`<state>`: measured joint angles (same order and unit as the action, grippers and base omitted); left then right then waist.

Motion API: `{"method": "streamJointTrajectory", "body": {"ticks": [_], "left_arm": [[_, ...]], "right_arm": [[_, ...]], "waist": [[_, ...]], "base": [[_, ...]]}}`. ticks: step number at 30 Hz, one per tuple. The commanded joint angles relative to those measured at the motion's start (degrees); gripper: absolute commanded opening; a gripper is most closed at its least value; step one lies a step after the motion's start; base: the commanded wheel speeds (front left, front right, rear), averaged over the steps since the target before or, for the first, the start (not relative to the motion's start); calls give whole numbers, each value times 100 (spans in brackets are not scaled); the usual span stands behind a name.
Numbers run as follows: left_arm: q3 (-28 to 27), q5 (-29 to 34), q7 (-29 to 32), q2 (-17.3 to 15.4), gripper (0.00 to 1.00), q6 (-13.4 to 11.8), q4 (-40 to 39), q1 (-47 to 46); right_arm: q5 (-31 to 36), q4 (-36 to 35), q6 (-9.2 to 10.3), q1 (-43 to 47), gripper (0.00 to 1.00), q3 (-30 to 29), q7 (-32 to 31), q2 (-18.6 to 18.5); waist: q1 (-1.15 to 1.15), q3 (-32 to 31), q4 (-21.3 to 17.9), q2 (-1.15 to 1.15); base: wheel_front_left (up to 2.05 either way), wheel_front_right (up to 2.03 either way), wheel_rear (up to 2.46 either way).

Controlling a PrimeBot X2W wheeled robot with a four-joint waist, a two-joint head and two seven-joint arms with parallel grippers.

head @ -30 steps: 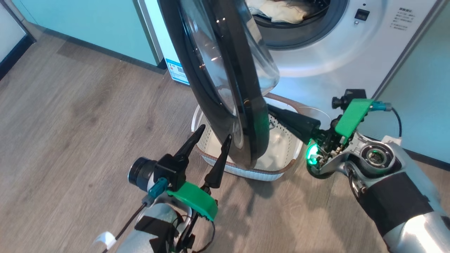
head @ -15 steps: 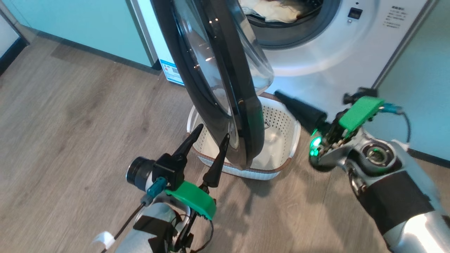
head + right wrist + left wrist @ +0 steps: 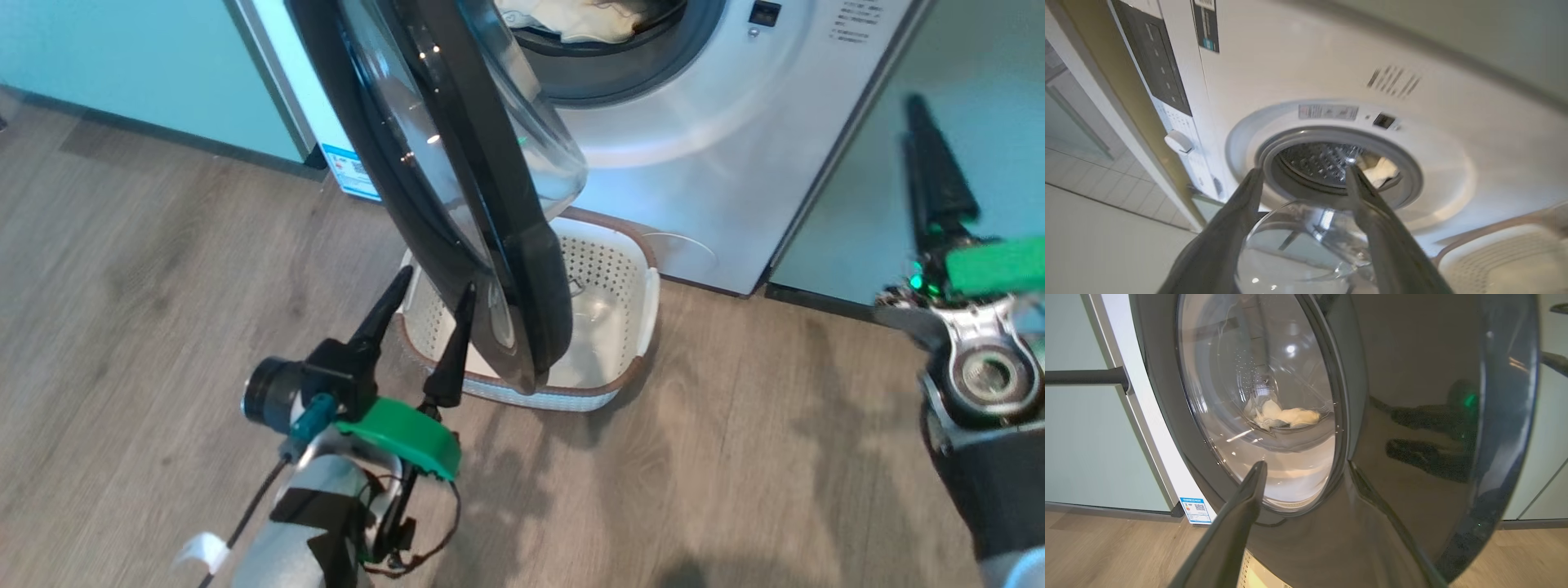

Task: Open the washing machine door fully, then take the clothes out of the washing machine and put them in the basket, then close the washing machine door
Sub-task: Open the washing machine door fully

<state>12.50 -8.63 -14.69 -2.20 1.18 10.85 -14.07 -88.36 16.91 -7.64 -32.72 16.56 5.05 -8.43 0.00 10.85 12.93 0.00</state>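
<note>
Both spread, empty: left gripper [image 3: 437, 279] seemingly just beside the washing machine door [image 3: 490, 180], right gripper [image 3: 1304, 169] well apart.

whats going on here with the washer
The door of the washer stands swung out over the basket. The left gripper is open beside the door's lower edge; the right gripper is open too, off to the right, holding nothing. The clothes lie inside the washer.

Bright even light, glare on the washing machine door [image 3: 457, 163], right wrist view motion-blurred.
</note>
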Motion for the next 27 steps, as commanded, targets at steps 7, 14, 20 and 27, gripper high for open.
{"method": "streamJointTrajectory", "body": {"ticks": [7,14,20,27], "left_arm": [[-541,160,-31,-67,100,66,-167,58],[-759,186,-31,-67,100,120,-182,174],[-918,185,-31,-67,100,166,-149,265],[-1095,187,-31,-67,100,210,-104,373]], "right_arm": [[2471,-316,15,726,100,-516,986,-561],[5697,-1351,15,1982,100,-2030,993,124],[7157,-2119,15,3026,100,-2333,994,439],[7791,-2657,15,4064,100,-2065,994,549]], "waist": [[0,-100,-250,0],[0,-168,-424,0],[0,-279,-519,0],[0,-377,-606,0]], "base": [[0,0,0],[0,0,0],[0,0,0],[0,0,0]]}}
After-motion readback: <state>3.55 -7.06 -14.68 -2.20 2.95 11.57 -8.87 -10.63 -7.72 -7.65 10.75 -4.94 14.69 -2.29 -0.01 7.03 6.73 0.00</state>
